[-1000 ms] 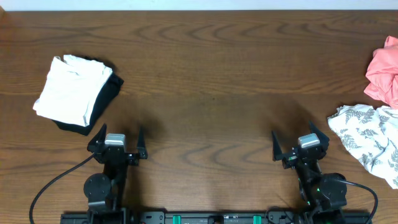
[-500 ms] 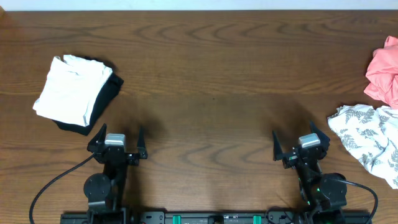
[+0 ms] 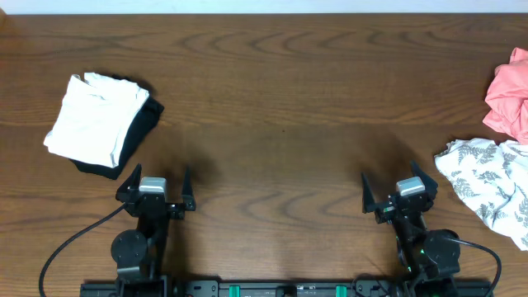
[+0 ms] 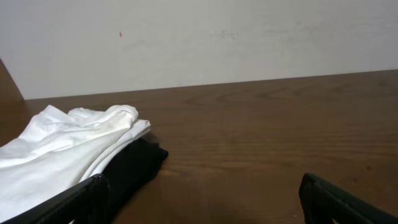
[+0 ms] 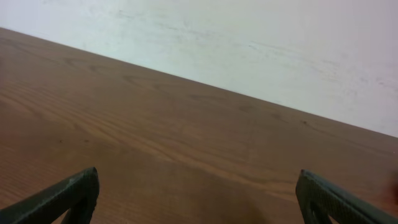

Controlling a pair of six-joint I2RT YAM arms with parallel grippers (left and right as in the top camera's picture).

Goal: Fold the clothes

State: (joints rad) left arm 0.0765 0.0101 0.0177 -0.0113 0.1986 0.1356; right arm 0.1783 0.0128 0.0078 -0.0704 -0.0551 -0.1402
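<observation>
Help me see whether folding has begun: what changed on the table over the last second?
Nothing visibly changed. The left gripper and right gripper stay open and empty at the near edge, and the salmon-pink garment lies untouched, bunched at the far right.

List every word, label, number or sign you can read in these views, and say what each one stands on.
No text can be read in any view.
salmon-pink garment: only partly in frame, no lettering shows.
white cloth: grey leaf pattern, no words.
white folded garment: plain.
base rail: small green and pale marks, too small to read.
</observation>
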